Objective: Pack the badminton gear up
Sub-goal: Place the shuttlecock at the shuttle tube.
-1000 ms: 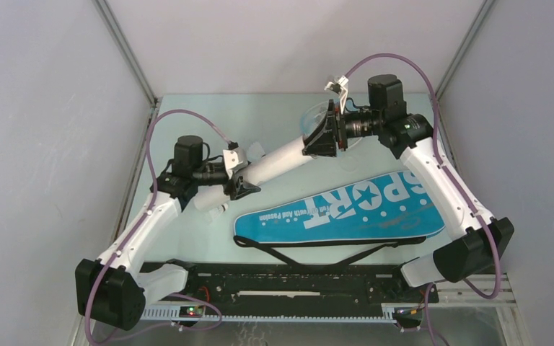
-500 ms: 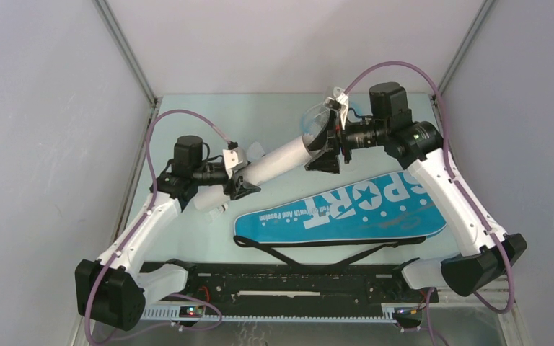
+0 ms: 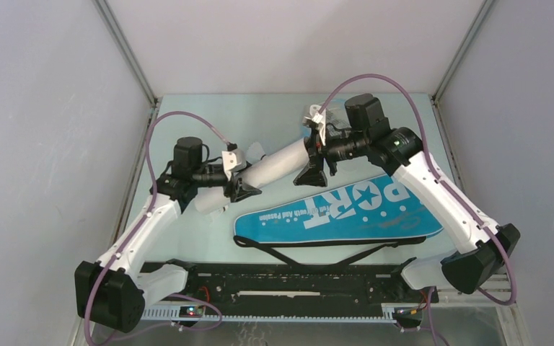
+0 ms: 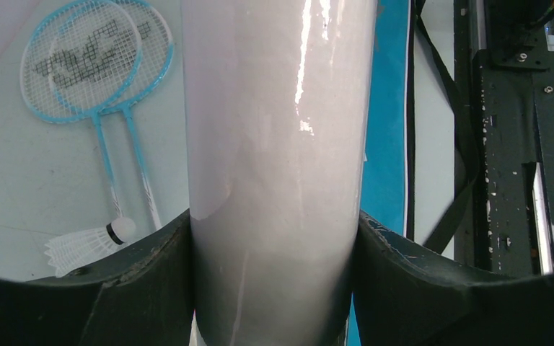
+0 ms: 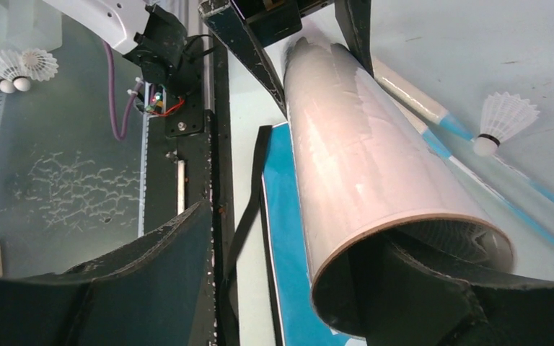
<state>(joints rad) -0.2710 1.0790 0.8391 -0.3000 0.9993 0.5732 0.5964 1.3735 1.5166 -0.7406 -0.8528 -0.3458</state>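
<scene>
Over counter (image 3: 216, 122) middle: long white tube (image 3: 274, 164) slants aloft, left gripper (image 3: 234, 180) clamped round lower end. Change: right gripper (image 3: 316, 167), jaws wide, shifted slightly at tube's open mouth; likely loading step.

Left gripper (image 3: 241, 184) clasps the white tube (image 3: 274, 164) at its lower end. Right gripper (image 3: 314, 163) straddles the upper end. Blue SPORT bag (image 3: 346, 209) lies flat just base-side of both grippers.
</scene>
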